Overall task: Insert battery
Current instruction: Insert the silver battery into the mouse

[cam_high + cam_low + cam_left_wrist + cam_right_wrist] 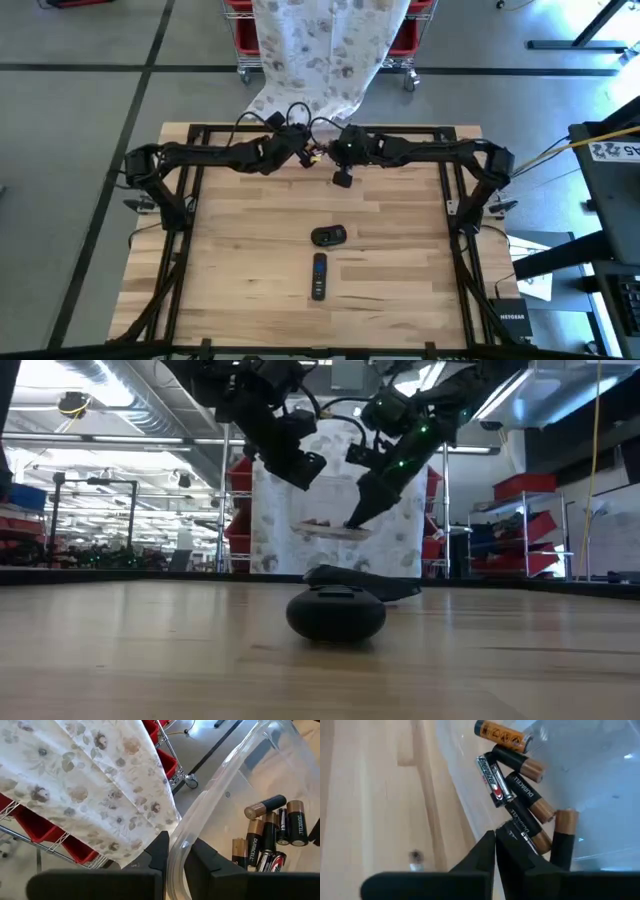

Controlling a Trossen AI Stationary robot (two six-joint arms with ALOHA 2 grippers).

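at the far edge of the surface (250, 270), both arms meet over a clear plastic tub (240, 775) that is held up in the air. the left end effector (175, 851) has its two fingers clamped on the tub's rim, one finger on each side of the thin wall. the right end effector (496, 851) reaches down into the tub, and its fingers are pressed close together with only a thin slit between them. i cannot tell if anything is pinched there.

the batteries (517, 787) lie loose in a heap on the tub's floor, right in front of the right end effector's tips. the nearest one (525, 827) is dark with a copper end, and it looks to be touching the tips. its long side runs at a slant away from the fingers, not across them, so i think the fingers would need to turn or spread to take it around its middle. the right arm is the nearer one for picking; the left arm only holds the tub.

the remote (319, 277) lies nearer the front of the surface, well apart from both arms, with its long side pointing toward the arms. a black device like a computer mouse lies just beyond it. a battery must travel all that way down to it.
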